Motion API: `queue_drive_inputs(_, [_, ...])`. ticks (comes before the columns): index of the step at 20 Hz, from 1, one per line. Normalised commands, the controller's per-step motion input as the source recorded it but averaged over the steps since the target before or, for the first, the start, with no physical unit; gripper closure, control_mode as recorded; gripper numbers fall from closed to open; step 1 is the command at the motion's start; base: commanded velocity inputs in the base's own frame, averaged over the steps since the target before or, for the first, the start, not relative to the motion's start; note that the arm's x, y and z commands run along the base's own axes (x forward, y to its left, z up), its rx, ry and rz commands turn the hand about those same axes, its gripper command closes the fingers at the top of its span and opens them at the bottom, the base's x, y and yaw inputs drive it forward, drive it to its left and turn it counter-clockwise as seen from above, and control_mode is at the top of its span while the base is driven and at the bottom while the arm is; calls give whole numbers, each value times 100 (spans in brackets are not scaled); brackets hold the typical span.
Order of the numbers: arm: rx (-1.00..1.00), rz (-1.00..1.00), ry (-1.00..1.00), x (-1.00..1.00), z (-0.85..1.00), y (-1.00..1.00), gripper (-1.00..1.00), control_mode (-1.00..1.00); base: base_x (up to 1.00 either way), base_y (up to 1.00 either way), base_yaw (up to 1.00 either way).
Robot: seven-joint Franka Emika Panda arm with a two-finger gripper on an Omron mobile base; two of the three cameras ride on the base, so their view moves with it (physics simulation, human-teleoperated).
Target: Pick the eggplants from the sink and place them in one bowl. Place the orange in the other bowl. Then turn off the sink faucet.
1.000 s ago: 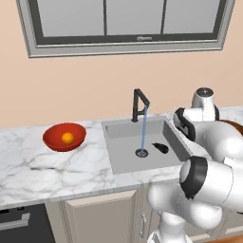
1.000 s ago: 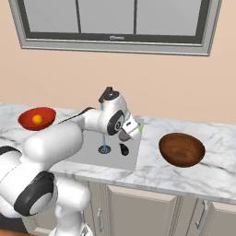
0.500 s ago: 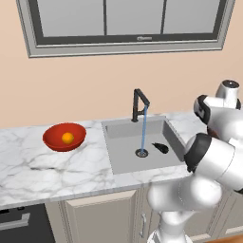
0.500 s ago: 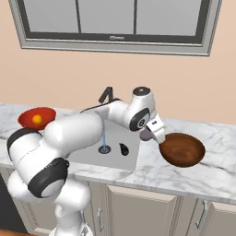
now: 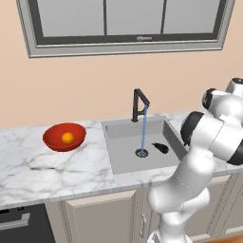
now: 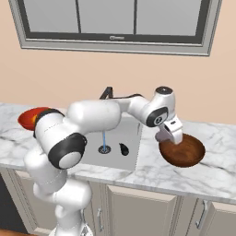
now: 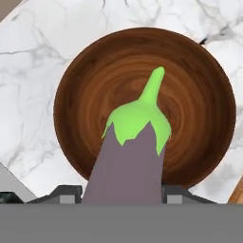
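colours across the kitchen scene

the eggplant in the hand view is showing pale greyish-purple with a bright green stem cap. the bowl beneath is wearing dark brown wood-grain rings. the counter is showing white marble with grey veins. the other bowl is glowing glossy red, holding a bright orange fruit. the faucet is looking black, and the second eggplant near black.

We find no text, label, brand, number or sign that we can read anywhere in these views.
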Motion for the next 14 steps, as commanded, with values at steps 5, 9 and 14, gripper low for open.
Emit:
queue_drive_inputs(5, [7, 0, 5, 14, -49, -41, 100, -100, 0, 0, 0])
queue_drive_inputs(9, [6, 0, 9, 25, -42, -35, 100, -100, 0, 0, 0])
queue_drive_inputs(14, [1, 0, 16, 41, -44, -15, 100, -100, 0, 0, 0])
